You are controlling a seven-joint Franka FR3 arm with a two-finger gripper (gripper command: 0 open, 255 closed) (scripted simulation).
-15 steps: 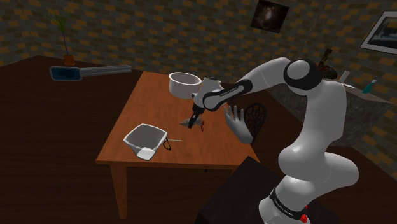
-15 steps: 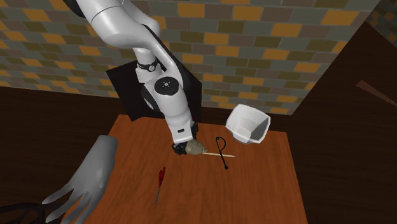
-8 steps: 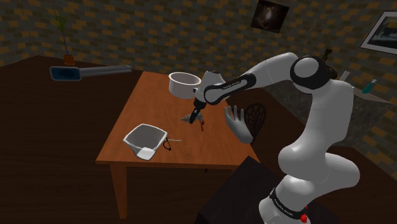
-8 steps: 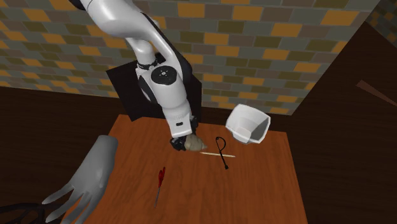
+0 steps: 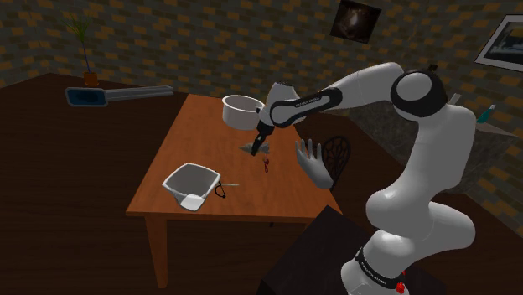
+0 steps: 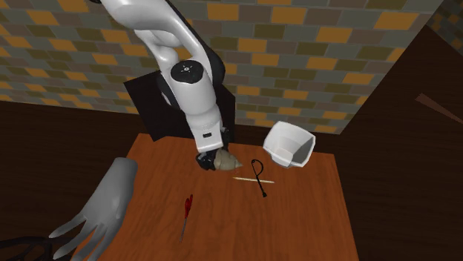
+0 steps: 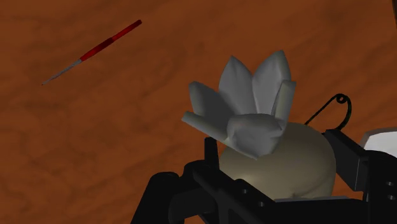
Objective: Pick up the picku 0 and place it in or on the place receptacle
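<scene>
Your tool (image 7: 280, 158) grips the beige bulb (image 7: 289, 167) tight between both fingers (image 7: 353, 162), its grey leaves sticking out beyond them.

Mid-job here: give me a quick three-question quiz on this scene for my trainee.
1. True or false: the black gripper is shut on the beige bulb with grey leaves.
2. What lies closest to the white square tub on the brown wooden table? A) black looped wire B) red stick C) grey hand-shaped figure
3. How many white containers stand on the table in the shoulder view?
Key: 1 true; 2 A; 3 two, the square tub and the round white bowl.
</scene>
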